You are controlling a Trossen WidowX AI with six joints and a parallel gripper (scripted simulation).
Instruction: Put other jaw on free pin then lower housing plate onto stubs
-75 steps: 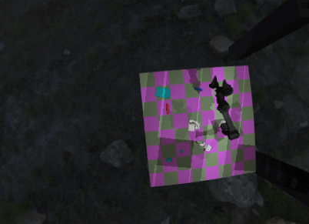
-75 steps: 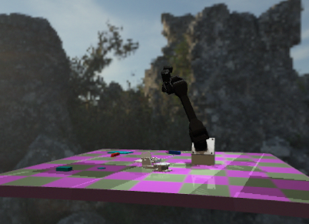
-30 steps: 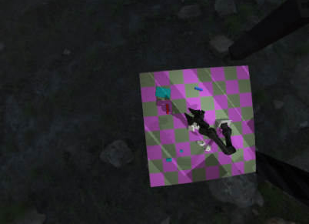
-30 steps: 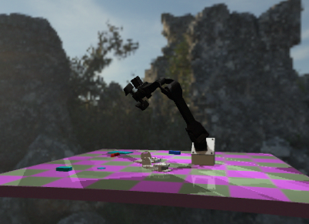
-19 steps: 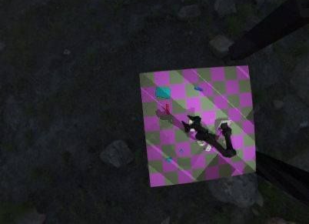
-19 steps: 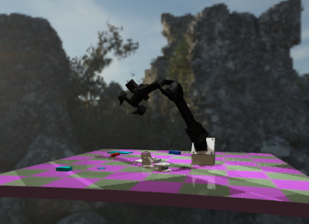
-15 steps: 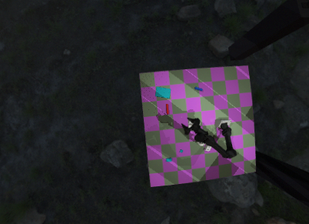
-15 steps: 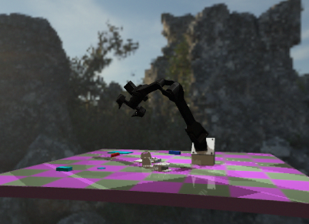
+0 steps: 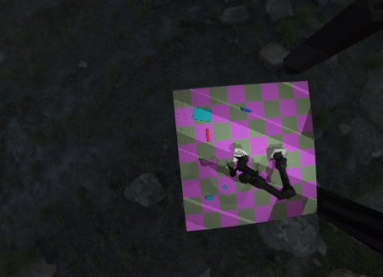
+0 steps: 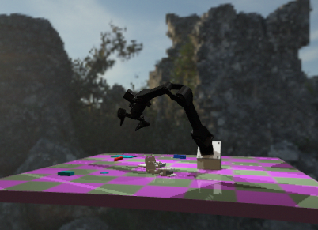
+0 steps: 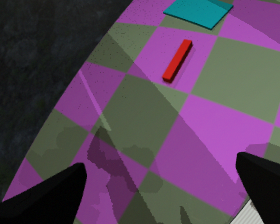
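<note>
Exterior view: open claw point(image 9: 231, 170) point(image 10: 134, 125) point(image 11: 161, 167) above checkered table point(image 9: 182, 222) point(image 10: 166, 205) point(image 11: 231, 117), holding nothing.

Under a pale, clouded sky, dark craggy rocks point(image 10: 253, 62) and trees point(image 10: 104, 66) rise behind a checkered table point(image 9: 299, 90) point(image 10: 245, 205) point(image 11: 231, 75).
</note>
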